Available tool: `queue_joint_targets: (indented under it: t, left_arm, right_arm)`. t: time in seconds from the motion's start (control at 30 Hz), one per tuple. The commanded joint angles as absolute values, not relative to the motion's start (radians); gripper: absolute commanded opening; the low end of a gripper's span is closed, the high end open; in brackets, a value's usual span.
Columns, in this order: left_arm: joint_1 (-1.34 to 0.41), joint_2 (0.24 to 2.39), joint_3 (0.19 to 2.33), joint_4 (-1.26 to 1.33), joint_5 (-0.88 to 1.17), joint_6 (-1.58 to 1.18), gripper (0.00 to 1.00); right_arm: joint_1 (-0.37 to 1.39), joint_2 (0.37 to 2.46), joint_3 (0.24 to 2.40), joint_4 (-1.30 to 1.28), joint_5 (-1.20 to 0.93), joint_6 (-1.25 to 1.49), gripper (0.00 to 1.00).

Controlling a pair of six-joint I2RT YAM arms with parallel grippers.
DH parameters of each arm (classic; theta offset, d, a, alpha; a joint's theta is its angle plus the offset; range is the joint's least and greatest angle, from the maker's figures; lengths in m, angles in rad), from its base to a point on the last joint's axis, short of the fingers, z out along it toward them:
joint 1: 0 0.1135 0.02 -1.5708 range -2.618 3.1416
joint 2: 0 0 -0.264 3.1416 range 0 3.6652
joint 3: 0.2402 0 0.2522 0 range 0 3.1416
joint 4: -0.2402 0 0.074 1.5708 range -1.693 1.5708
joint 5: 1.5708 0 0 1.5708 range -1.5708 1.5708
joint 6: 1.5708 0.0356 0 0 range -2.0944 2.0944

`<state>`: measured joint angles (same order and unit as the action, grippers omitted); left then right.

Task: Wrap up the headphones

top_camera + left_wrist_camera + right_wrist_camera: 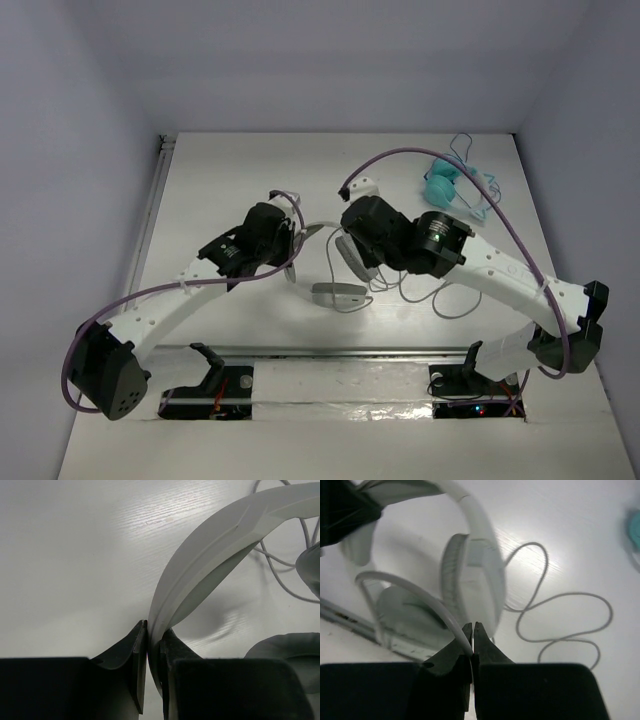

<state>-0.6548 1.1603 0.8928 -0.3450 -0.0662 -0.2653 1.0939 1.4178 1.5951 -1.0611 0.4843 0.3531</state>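
The white headphones (340, 292) sit mid-table between both arms. My left gripper (152, 635) is shut on their wide headband (210, 545), which arcs up to the right; one grey ear pad (290, 652) shows lower right. My right gripper (472, 632) is shut on the thin grey cable (420, 592), which arches left over the ear cups (470, 580). More cable (560, 625) lies in loose loops on the table to the right. In the top view the left gripper (290, 240) and right gripper (350, 225) flank the headband.
The smaller teal headphones (445, 185) with a thin blue cord lie at the back right. A metal rail (330, 352) runs along the table's near edge by the arm bases. White walls close in the table on three sides.
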Motion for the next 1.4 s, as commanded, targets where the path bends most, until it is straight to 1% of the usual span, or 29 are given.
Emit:
queue_joint_targets:
  t: [0.0,0.17,0.3,0.53,0.57,0.67,0.73,0.87,1.0,1.1,1.17,1.37]
  left_arm:
    - [-0.658,1.120,0.954,-0.314,0.026,-0.227,0.00]
    - [-0.658,1.097,0.928,-0.264,0.155,-0.213,0.00]
    - [-0.658,1.103,0.934,-0.249,0.204,-0.216,0.00]
    - [-0.658,1.085,0.931,-0.204,0.366,-0.216,0.00]
    - [-0.658,1.075,0.930,-0.198,0.376,-0.219,0.00]
    - [-0.658,1.045,0.933,-0.178,0.414,-0.232,0.00]
    - [-0.658,1.034,0.940,-0.176,0.429,-0.238,0.00]
    - [-0.658,1.022,0.954,-0.178,0.443,-0.242,0.00]
    - [-0.658,1.006,0.957,-0.169,0.501,-0.261,0.00]
    - [-0.658,1.002,0.968,-0.164,0.518,-0.267,0.00]
    - [-0.658,1.000,0.974,-0.152,0.552,-0.276,0.00]
    - [-0.658,1.009,1.003,-0.124,0.630,-0.291,0.00]
  right_arm:
    - [1.060,1.393,1.621,-1.086,0.629,0.337,0.00]
    - [1.039,1.402,1.614,-1.074,0.702,0.315,0.04]
    - [1.039,1.410,1.586,-1.026,0.670,0.301,0.06]
    - [1.039,1.393,1.537,-0.989,0.701,0.310,0.11]
    - [1.039,1.387,1.529,-0.986,0.721,0.317,0.15]
    - [1.029,1.348,1.487,-0.962,0.724,0.339,0.22]
    - [1.029,1.303,1.442,-0.924,0.721,0.359,0.24]
    - [1.008,1.201,1.358,-0.822,0.641,0.373,0.25]
    - [0.980,1.082,1.224,-0.607,0.499,0.344,0.25]
    - [0.969,1.026,1.157,-0.531,0.422,0.347,0.30]
    - [0.960,1.011,1.114,-0.497,0.362,0.341,0.37]
    - [0.928,0.991,1.039,-0.400,0.288,0.328,0.40]
